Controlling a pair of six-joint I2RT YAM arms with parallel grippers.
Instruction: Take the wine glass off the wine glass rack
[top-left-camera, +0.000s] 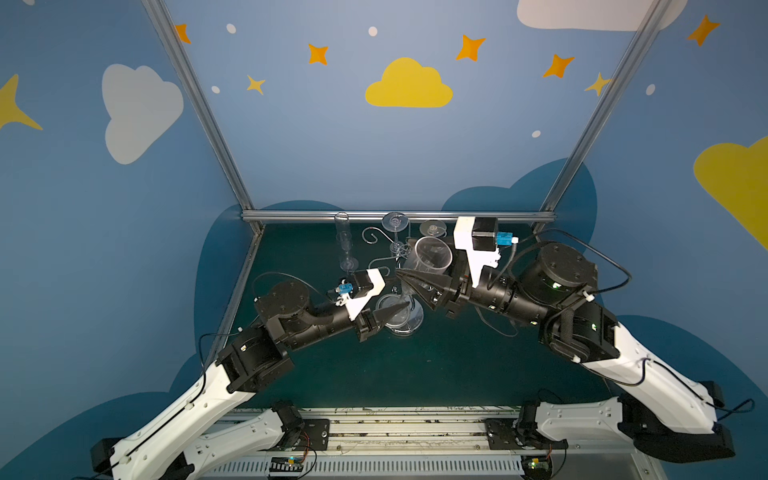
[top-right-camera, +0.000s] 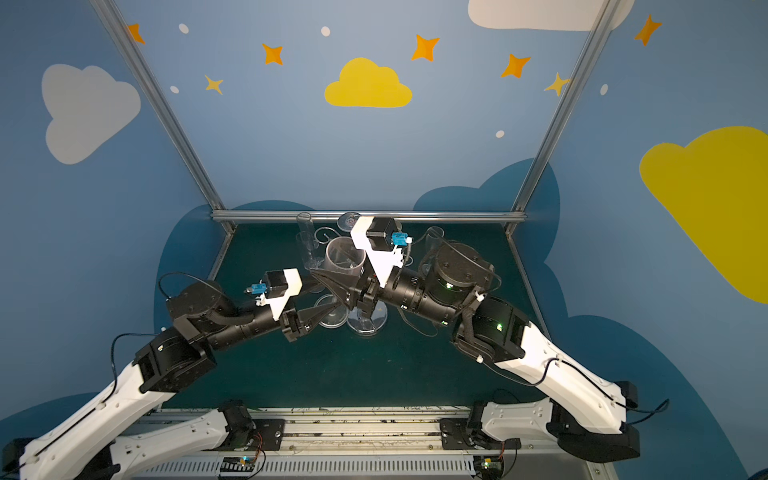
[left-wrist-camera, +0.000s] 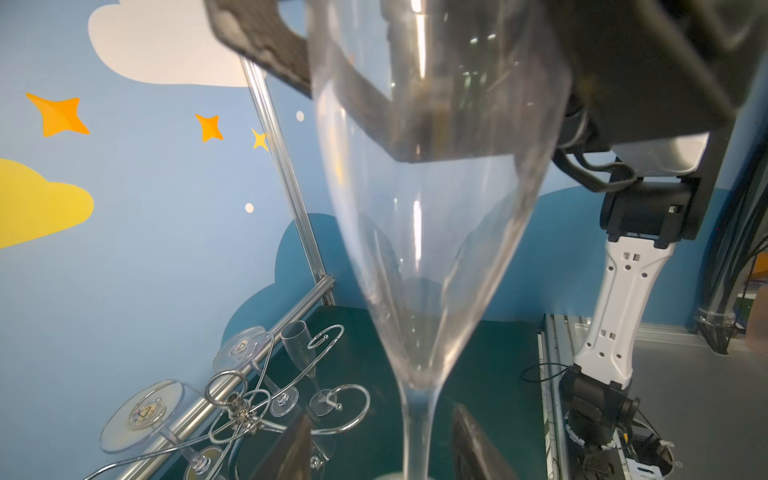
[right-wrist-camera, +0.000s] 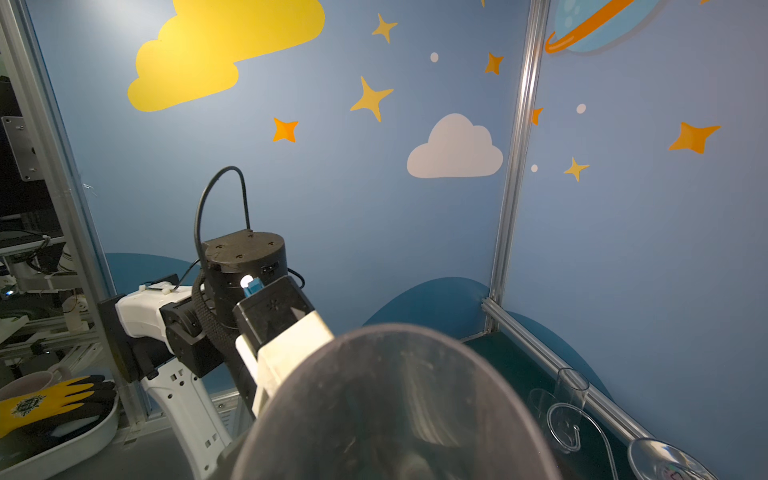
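A clear wine glass (top-left-camera: 432, 255) (top-right-camera: 345, 257) is held upright, rim up, in front of the silver wire wine glass rack (top-left-camera: 400, 250) (left-wrist-camera: 237, 409). My right gripper (top-left-camera: 405, 282) (top-right-camera: 328, 282) is shut on its bowl. In the right wrist view the bowl (right-wrist-camera: 395, 395) hides those fingers. My left gripper (top-left-camera: 399, 309) (left-wrist-camera: 382, 415) is lower down and open. The stem (left-wrist-camera: 417, 428) runs between its fingers (left-wrist-camera: 469, 440) with a gap on each side. The bowl (left-wrist-camera: 436, 249) fills the middle of the left wrist view.
Two more glasses hang foot-up on the rack (top-left-camera: 395, 222) (top-left-camera: 432, 228). Clear flutes (top-left-camera: 344, 243) stand at the back left beside it. The aluminium back rail (top-left-camera: 399, 216) runs close behind. A white tray with a yellow glove (right-wrist-camera: 50, 407) sits outside the cell.
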